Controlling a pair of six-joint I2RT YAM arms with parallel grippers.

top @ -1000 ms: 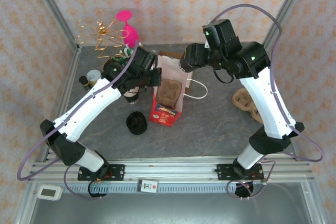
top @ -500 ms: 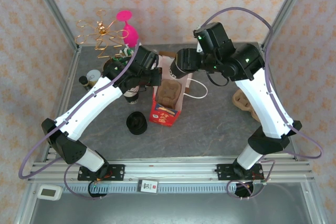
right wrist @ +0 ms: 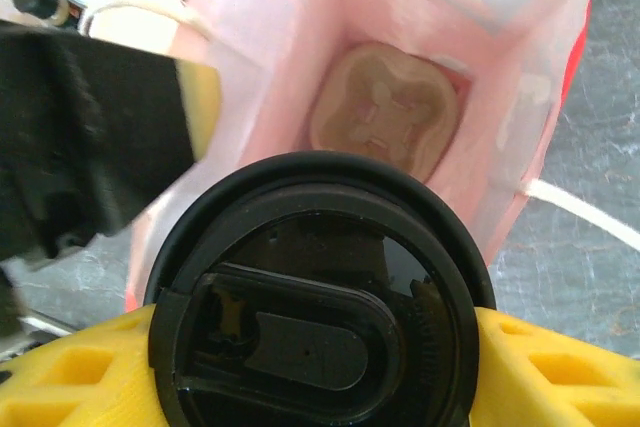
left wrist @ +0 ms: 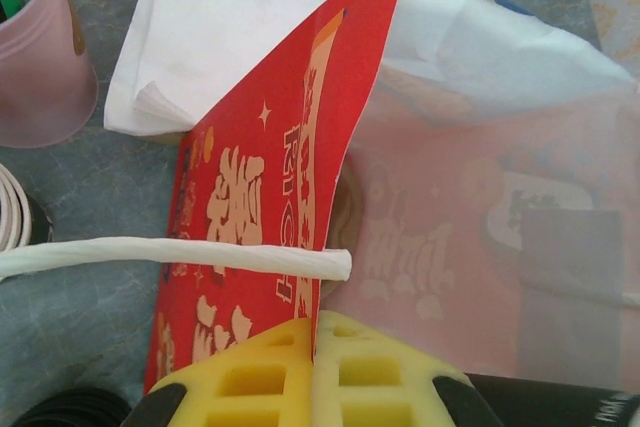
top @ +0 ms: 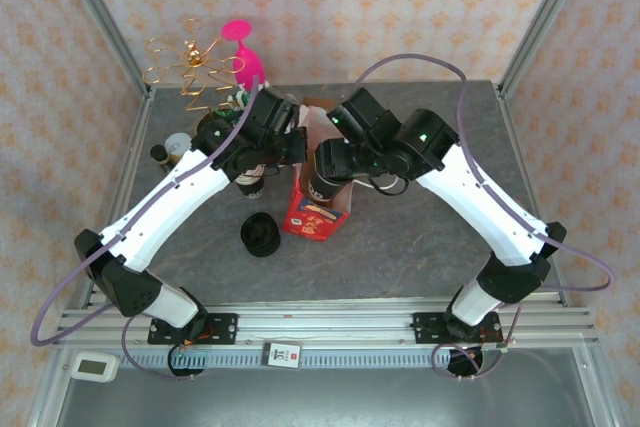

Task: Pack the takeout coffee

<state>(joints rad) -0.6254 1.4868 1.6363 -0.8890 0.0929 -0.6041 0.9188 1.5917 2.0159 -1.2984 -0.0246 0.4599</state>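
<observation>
The red and white paper bag [top: 316,215] stands open at the table's middle. My left gripper [left wrist: 316,325] is shut on the top edge of its red wall [left wrist: 262,177], beside the white twisted handle [left wrist: 180,256]. My right gripper [right wrist: 320,347] is shut on the takeout coffee cup, whose black lid [right wrist: 322,325] sits between the yellow fingers [right wrist: 560,372]. In the top view the cup [top: 322,173] hangs right over the bag's mouth. A brown pulp cup carrier [right wrist: 385,113] lies at the bottom of the bag.
A black round lid [top: 261,235] lies on the table left of the bag. A gold wire stand [top: 190,69], a pink object [top: 245,52] and several cups [top: 178,144] crowd the back left corner. A pink cup [left wrist: 40,57] stands close to the bag.
My right arm has swung left and down, carrying the coffee cup from behind the bag to over its open mouth. The left gripper has kept its hold on the bag's edge.
</observation>
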